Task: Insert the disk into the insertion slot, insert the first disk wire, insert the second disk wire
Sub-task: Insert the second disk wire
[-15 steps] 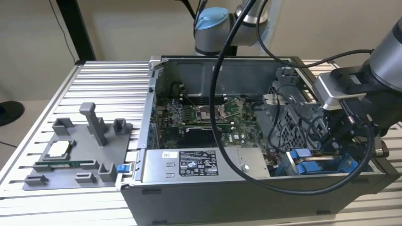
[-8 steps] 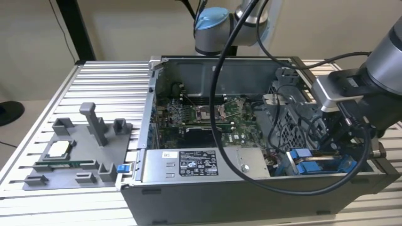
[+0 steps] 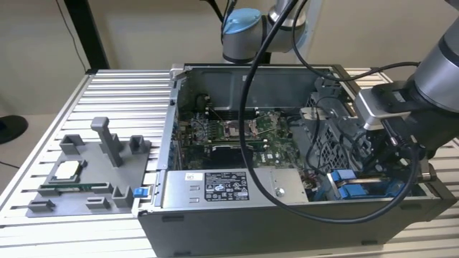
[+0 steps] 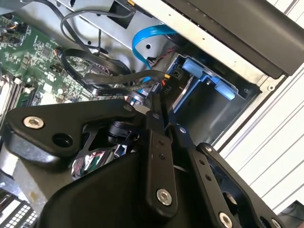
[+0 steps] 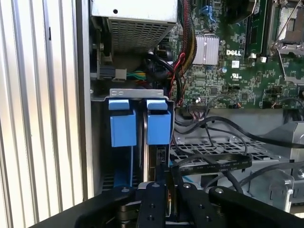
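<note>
My gripper point(image 4: 164, 124) is shut on the slim black connector point(image 4: 163, 95) of a disk wire, a flat black cable point(image 4: 95, 71) that loops back over the motherboard. The connector points at the insertion slot point(image 4: 202, 102) in the case's corner. In the first wrist view the gripper point(image 5: 164, 184) hangs just in front of the slot point(image 5: 142, 147), where the two bright blue tabs point(image 5: 158, 124) of the disk's carrier stand side by side. The disk's body is mostly hidden behind them. In the exterior view the blue carrier point(image 3: 345, 177) sits low at the case's right end, under the arm point(image 3: 430, 80).
A blue ribbon cable point(image 4: 147, 38) curves above the bay. Loose black cables point(image 5: 213, 164) lie over the perforated cage. The grey power-supply box point(image 3: 215, 185) fills the case's front, the motherboard point(image 3: 237, 134) its middle. A grey parts fixture point(image 3: 86, 172) rests on the slatted table on the exterior view's left.
</note>
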`<state>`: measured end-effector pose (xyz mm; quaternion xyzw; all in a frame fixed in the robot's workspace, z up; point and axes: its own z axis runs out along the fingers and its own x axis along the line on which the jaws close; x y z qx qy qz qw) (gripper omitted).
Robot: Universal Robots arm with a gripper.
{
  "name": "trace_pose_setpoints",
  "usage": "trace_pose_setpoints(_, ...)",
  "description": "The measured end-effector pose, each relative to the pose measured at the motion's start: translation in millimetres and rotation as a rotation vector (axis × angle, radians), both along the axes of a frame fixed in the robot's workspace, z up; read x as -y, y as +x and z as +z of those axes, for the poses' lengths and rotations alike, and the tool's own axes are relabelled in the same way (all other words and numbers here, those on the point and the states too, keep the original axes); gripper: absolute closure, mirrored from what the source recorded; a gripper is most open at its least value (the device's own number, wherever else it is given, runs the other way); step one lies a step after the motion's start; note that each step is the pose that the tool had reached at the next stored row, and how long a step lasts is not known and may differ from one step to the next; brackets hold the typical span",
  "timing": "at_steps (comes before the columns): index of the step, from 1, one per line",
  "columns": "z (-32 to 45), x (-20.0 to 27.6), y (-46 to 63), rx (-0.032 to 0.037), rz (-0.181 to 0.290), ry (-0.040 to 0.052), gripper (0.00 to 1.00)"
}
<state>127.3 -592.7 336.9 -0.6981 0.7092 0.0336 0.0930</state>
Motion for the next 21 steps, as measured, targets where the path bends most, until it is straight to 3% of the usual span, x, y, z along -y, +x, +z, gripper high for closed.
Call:
trace_pose_setpoints(7, -7.5, -0.6, 0.0, 0.0001, 0.0, 0.0002, 1.0)
trace_pose_setpoints(17, -7.8, -0.7, 0.0, -0.0007, 0.0, 0.0009, 1.0)
trace_pose_setpoints(18, -8.7, -0.8, 0.1, -0.0005, 0.0, 0.0032, 0.0)
trace_pose_setpoints(21, -7.5, -0.5, 0.1, -0.0007, 0.0, 0.0006, 0.0)
